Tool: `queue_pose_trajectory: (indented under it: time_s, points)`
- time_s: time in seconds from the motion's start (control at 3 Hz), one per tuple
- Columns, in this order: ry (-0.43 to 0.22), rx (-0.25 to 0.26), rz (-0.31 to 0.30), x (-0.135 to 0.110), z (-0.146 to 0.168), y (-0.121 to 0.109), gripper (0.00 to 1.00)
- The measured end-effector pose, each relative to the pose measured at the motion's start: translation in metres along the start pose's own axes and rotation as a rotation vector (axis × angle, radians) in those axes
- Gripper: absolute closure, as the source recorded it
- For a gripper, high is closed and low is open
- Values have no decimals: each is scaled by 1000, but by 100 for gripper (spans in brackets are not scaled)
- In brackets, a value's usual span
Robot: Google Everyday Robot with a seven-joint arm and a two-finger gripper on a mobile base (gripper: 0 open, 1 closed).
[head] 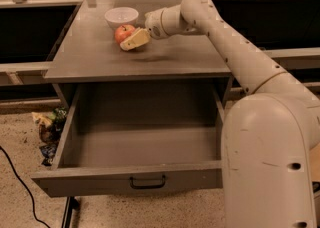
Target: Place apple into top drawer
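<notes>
The apple [123, 32], red with yellow patches, sits on the grey cabinet top [165, 59] just in front of a white bowl [121, 16]. My gripper [133, 40] reaches in from the right and its tan tip overlaps the apple's lower right side, touching or nearly touching it. The top drawer [100, 181] is pulled wide open below the cabinet top. Its inside shows nothing in it, and its dark curved handle [147, 182] is at the front centre.
My white arm [240, 57] spans the right side of the cabinet top and my base [270, 162] stands at the drawer's right. Crumpled wrappers [47, 127] lie on the floor at the left, with a black cable [15, 177] beside them. A rail runs behind the cabinet.
</notes>
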State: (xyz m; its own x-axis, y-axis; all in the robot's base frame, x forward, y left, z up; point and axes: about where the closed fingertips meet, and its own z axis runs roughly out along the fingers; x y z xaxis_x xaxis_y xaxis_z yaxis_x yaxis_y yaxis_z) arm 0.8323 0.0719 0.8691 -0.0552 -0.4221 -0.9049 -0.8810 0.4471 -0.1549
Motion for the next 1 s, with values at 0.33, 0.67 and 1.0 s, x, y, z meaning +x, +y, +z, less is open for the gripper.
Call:
queue_pose_trajectory:
  time_s: [0.33, 0.67, 1.0]
  points:
    - [-22, 6, 34, 1, 11, 8, 0]
    - [-28, 13, 68, 4, 17, 14, 19]
    - [-38, 22, 74, 1, 17, 20, 43]
